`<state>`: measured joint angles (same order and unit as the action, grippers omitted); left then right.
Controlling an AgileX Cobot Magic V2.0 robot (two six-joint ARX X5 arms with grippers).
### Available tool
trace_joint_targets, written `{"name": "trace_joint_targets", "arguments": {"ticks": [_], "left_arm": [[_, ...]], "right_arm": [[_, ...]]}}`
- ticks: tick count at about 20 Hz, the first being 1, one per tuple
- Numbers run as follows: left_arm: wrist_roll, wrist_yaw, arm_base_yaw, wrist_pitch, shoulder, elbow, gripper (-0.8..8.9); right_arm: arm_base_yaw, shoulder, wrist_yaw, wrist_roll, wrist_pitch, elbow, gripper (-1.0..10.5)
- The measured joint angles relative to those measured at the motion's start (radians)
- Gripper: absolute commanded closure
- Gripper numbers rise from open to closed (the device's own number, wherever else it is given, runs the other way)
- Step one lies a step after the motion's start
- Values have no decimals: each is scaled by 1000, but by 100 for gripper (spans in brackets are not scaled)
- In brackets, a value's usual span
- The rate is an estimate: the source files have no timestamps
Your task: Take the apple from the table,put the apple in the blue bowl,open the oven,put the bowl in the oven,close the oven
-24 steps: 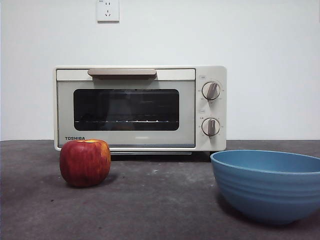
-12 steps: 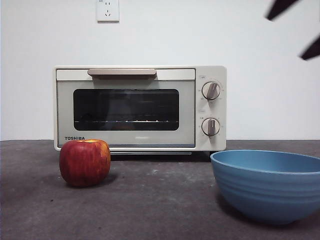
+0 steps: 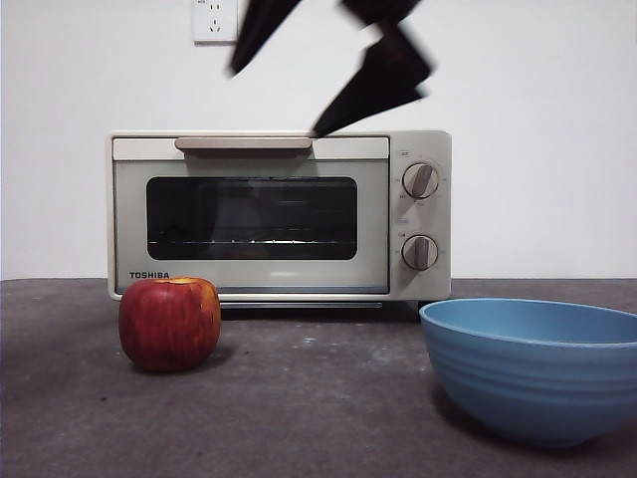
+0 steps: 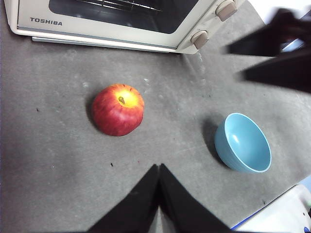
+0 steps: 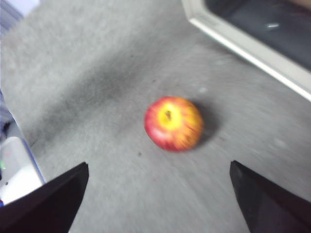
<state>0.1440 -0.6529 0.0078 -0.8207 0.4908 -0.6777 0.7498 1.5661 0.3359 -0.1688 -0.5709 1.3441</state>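
The red apple point(image 3: 169, 324) stands on the dark grey table point(image 3: 318, 408), just before the left end of the cream TOSHIBA oven point(image 3: 279, 214), whose door is closed. To the right sits the blue bowl point(image 3: 532, 368), with nothing in it. My right gripper point(image 3: 276, 100) is open, high above the oven's top and blurred; its wrist view looks down on the apple point(image 5: 173, 123) between wide-spread jaws point(image 5: 159, 165). My left gripper point(image 4: 159, 167) hangs shut above the table, nearer than the apple point(image 4: 118, 110) and bowl point(image 4: 243, 143).
A wall socket point(image 3: 215, 20) sits on the white wall above the oven. A white object with a blue edge point(image 4: 286, 213) lies past the table's edge by the bowl. The oven's two knobs point(image 3: 419, 214) face front.
The right gripper has swept from the top right corner leftward and lower, to above the oven. Apple, bowl and oven have not moved.
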Motion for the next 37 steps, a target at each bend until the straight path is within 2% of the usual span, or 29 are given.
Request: {"name": "trace_joint_targets", "arguments": {"ticks": [2,7,14,25,29,37], "left_arm": [[0,0,0,0,0,0,806],[0,0,0,0,0,0,806],[0,0,0,-3,0,0,806],[0,0,0,-10,0,0,806],[0,0,0,-10,0,0,806],[0,0,0,-11,0,0,806]], "right_arm": [[32,104,-7,0,1,60,483],[84,294,-92,8,15,174,482],[94,461,-130,10,14,275,482],[99,529,-147,15,14,275,485],[104,529,-149,15,13,275,636],[108,529,-153,15,-8,283,643]]}}
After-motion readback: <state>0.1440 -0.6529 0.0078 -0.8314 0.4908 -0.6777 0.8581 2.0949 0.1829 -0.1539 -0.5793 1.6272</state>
